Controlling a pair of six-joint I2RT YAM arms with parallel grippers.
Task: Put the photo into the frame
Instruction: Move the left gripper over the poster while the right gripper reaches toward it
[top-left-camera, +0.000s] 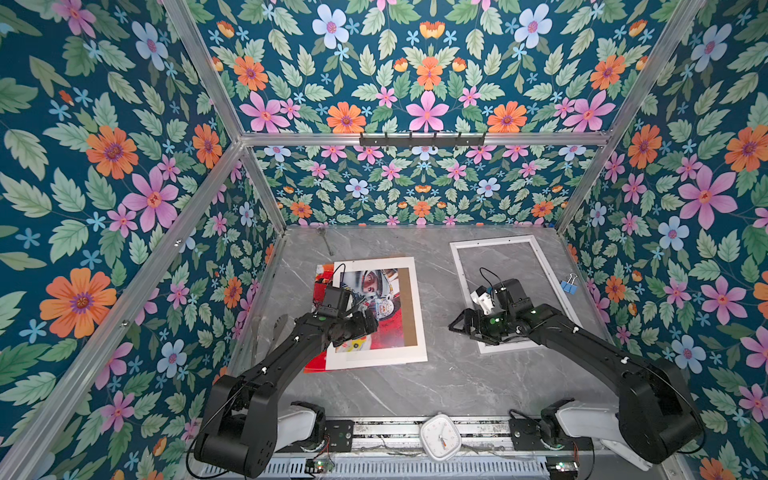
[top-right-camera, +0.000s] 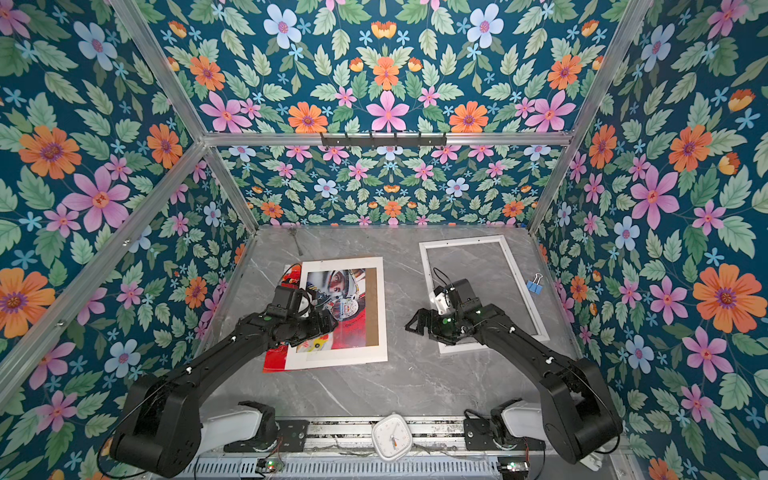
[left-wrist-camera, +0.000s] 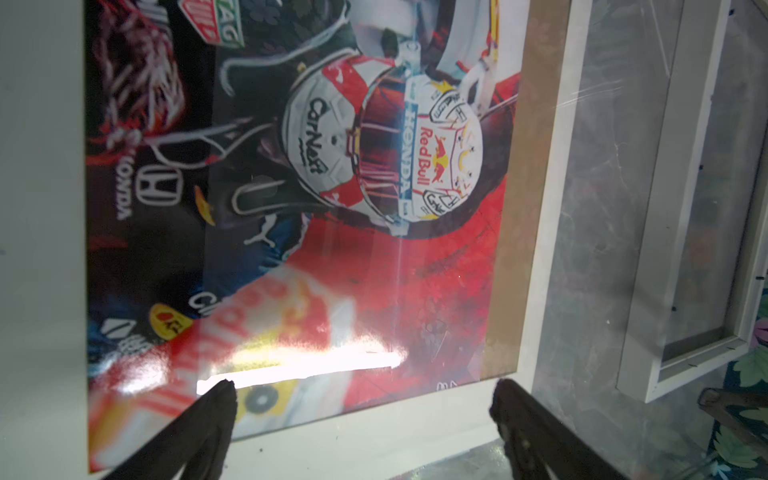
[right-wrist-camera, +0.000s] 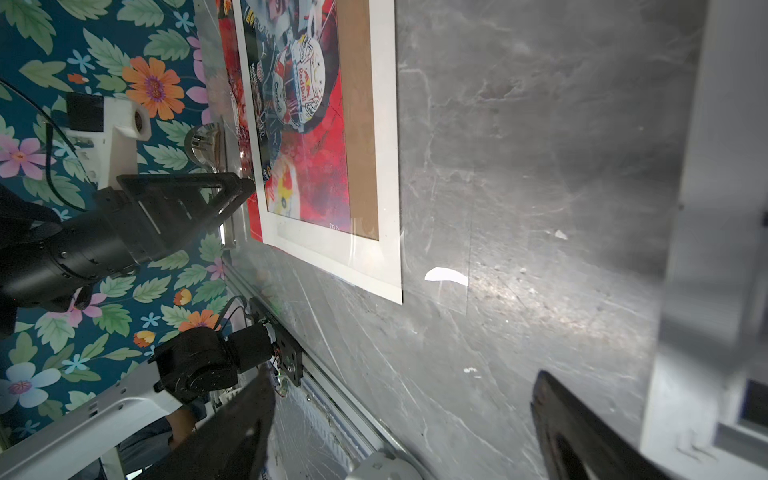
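- left tool (left-wrist-camera: 363, 395) over the photo (top-left-camera: 388, 332), right tool (right-wrist-camera: 405, 384) by the frame (top-left-camera: 494, 241), both wide, empty
- photo lies on the bench (top-left-camera: 436, 374) under a mat (top-left-camera: 374, 262)
- looks thin, bendy, slippery; pinch its edge

— What colours has the photo (top-left-camera: 388, 330)?
— Red ground, dark suits, white-and-red helmets. The mat board (top-left-camera: 374, 357) is white, the backing board (top-left-camera: 409, 307) brown.
— The frame (top-left-camera: 494, 241)?
— White. The bench (top-left-camera: 436, 382) is grey marble with pale veins, and the binder clips (top-left-camera: 568, 286) beside the frame are blue.
— The walls (top-left-camera: 124, 166)?
— Teal, with orange, pink and pale-blue flowers and green leaves.
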